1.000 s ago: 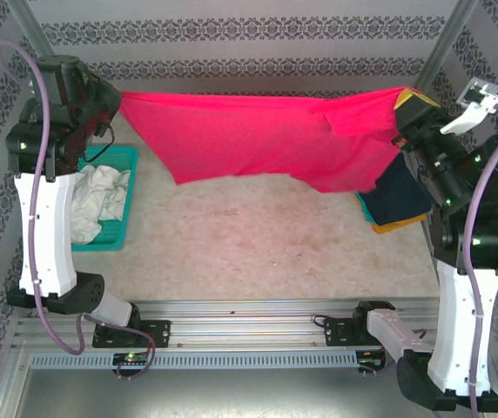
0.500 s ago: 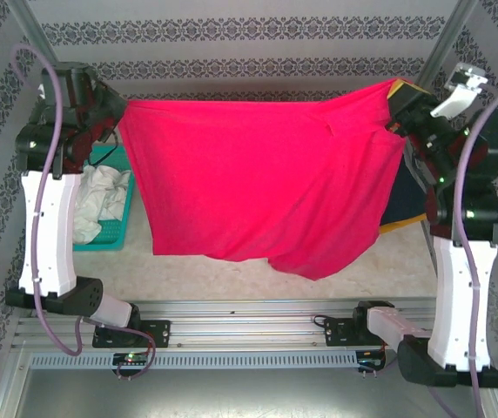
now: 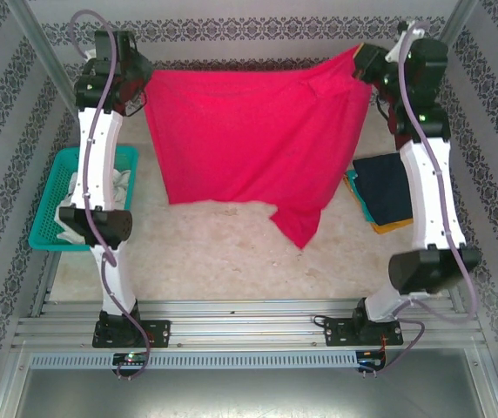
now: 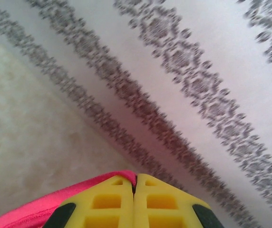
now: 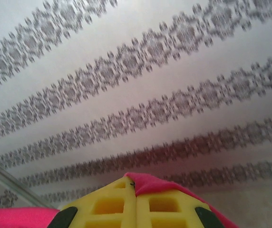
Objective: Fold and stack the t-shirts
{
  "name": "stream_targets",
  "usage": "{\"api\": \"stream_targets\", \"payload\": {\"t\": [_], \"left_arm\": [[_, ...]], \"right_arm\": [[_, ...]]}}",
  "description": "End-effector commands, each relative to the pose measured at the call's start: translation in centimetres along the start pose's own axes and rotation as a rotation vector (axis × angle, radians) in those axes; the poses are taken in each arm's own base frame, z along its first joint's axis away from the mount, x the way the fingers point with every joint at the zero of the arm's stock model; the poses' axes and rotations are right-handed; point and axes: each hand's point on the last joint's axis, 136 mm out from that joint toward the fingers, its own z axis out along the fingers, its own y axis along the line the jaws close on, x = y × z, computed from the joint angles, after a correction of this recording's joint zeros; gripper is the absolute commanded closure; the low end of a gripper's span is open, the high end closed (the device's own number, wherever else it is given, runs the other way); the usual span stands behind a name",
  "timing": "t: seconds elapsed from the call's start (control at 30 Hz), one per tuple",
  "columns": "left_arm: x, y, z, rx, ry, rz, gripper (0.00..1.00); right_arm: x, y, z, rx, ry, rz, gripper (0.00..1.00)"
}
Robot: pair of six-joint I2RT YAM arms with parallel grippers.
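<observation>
Open table [image 3: 232, 261] stretches in front of the pink shirt [image 3: 249, 139], which hangs spread like a curtain over the far side, its lowest corner perhaps brushing the surface. The left gripper [image 4: 134, 179] and right gripper [image 5: 135, 184] each pinch a top corner, jaws pressed onto cloth. A folded navy shirt [image 3: 386, 187] lies at the right edge atop a yellow-orange shirt [image 3: 395, 227]. A basket [image 3: 47, 218] sits at the left edge.

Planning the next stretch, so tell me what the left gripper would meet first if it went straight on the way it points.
Probably the patterned wall; the left gripper, shut on the pink shirt, aims at it, though distance is unclear.
</observation>
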Motion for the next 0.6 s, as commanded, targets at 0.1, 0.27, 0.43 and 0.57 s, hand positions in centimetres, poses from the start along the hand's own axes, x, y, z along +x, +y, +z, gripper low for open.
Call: {"api": "stream_targets", "payload": {"t": [0.1, 0.27, 0.43, 0.57], "left_arm": [[-5.3, -4.2, -5.5, 0.173, -0.16, -0.08, 1.0], [-6.2, -3.3, -9.1, 0.12, -0.208, -0.021, 1.0], [-2.6, 2.0, -8.3, -0.043, -0.091, 0.044, 1.0], [3.6, 8.3, -6.8, -0.102, 0.027, 0.025, 1.0]], "right_arm": [[-10.2, 7.8, -3.7, -0.184, -0.25, -0.079, 1.0], [-10.9, 8.8, -6.3, -0.188, -0.265, -0.121, 1.0], [-4.0, 5.6, -7.4, -0.117, -0.125, -0.099, 1.0], [5.8, 0.9, -9.0, -0.016, 0.068, -0.037, 1.0]]}}
